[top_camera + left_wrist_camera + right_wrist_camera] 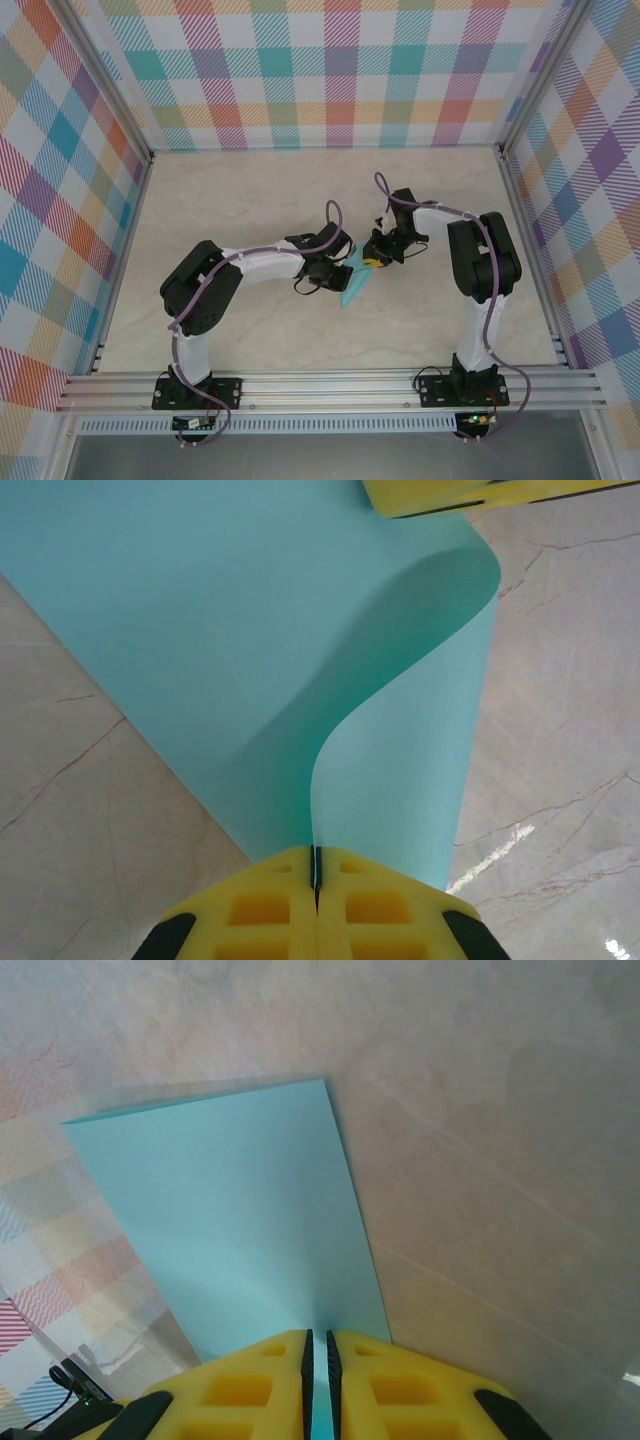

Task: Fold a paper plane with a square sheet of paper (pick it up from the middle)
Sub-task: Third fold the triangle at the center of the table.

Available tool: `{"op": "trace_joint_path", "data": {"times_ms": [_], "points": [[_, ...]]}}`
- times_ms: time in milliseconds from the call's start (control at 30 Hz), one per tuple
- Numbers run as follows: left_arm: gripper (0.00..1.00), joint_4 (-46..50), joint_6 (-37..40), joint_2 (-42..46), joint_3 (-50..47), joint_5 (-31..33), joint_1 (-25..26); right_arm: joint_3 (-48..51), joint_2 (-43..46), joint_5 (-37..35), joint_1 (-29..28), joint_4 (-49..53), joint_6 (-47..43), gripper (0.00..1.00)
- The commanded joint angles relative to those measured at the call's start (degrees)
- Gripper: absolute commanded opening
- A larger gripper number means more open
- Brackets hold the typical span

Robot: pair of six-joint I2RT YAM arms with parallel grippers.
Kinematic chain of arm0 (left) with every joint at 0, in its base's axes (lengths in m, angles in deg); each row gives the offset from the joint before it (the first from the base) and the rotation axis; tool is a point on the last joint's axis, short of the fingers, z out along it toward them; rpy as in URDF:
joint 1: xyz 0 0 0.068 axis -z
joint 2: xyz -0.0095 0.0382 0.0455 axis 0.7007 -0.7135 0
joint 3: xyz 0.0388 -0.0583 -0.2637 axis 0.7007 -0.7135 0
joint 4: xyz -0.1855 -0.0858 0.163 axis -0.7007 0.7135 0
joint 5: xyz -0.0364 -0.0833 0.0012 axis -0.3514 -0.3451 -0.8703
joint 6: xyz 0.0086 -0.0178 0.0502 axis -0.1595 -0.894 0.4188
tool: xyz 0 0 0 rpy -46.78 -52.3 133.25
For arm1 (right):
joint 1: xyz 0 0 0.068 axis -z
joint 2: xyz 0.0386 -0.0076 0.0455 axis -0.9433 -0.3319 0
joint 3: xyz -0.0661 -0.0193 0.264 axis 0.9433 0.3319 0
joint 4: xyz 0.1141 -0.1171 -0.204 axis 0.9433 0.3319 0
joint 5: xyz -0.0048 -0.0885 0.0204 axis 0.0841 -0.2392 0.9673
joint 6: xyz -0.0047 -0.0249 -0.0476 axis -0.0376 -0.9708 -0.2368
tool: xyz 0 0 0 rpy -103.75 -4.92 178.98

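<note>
Left gripper (316, 868), right gripper (320, 1350) on paper (240, 630)

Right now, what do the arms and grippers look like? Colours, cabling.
Left arm and right arm: white link shells, black joint housings. A purple cable loops along each. Left gripper and right gripper: yellow fingers with rectangular cut-outs, black trim at the outer corners.

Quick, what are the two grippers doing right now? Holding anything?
Left gripper: closed, pinching the teal paper.
Right gripper: partly open, the same teal paper between its fingers.
</note>
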Motion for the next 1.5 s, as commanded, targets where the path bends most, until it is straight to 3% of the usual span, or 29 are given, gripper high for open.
{"op": "trace_joint_path", "data": {"times_ms": [0,1100,1300,1467], "points": [[0.02,1.17,0.78,-1.38,0.73,1.12,-0.8,0.36,-0.16,-0.67,-0.39,1.92,-1.43,0.15],[0.03,-0.32,1.37,-0.76,0.55,1.85,-0.81,0.97,-0.07,-0.82,-0.39,1.37,-1.21,0.14],[0.04,-1.9,1.57,-1.01,0.57,-0.57,-0.76,0.97,-0.2,-0.82,-0.39,1.39,-1.3,0.14],[0.04,-0.33,1.93,-1.52,0.91,2.36,-0.86,0.97,-0.42,-0.87,-0.39,1.37,-1.29,0.14]]}}
